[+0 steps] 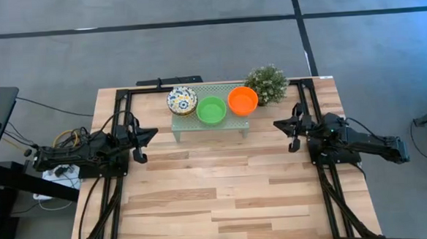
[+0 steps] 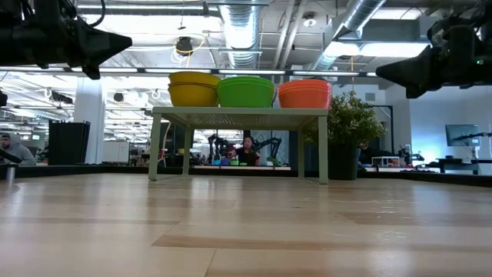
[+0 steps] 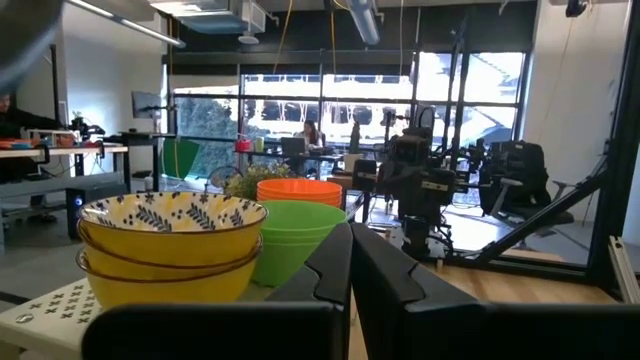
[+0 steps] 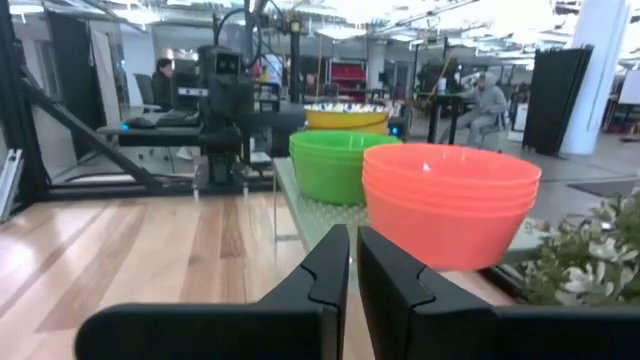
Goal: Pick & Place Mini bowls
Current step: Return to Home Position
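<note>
Bowls (image 1: pixel 211 110) on shelf (image 1: pixel 192 123); L gripper (image 1: pixel 153 133), R gripper (image 1: pixel 276 123) closed.

Wooden plank table (image 1: pixel 225 199): at its far edge, centred, stands a pale green perforated shelf (image 1: pixel 192 124) on four legs. A small potted plant (image 1: pixel 267 84) stands on the table just beside the shelf's end on the right arm's side. The shelf top carries three stacks in one row, close together: patterned bowls (image 1: pixel 182 101) at the left-arm end, green bowls (image 1: pixel 211 110) in the middle, and orange bowls (image 1: pixel 242 100) at the plant end.
</note>
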`<state>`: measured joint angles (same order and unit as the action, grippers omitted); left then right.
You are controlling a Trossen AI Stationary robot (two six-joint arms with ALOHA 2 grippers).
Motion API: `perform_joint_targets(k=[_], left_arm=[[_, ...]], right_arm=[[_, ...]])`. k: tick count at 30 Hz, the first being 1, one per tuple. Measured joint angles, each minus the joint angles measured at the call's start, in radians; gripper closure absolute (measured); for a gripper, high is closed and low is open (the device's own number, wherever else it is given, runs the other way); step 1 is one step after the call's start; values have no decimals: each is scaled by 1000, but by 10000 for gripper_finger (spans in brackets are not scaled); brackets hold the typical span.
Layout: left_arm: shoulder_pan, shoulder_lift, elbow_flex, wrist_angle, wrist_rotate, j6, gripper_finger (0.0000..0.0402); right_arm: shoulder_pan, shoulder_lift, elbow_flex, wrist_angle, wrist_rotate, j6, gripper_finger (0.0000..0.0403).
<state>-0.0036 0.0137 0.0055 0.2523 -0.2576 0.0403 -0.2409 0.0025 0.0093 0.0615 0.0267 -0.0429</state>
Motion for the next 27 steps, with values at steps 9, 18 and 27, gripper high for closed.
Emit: perform_joint_targets(k=[9,18,27], left_arm=[[0,0,0,1,0,0,392],[0,0,0,2,0,0,392],[0,0,0,3,0,0,392]], right_arm=[[0,0,0,-40,23,18,379],[0,0,0,-49,22,18,380],[0,0,1,-50,22,18,376]])
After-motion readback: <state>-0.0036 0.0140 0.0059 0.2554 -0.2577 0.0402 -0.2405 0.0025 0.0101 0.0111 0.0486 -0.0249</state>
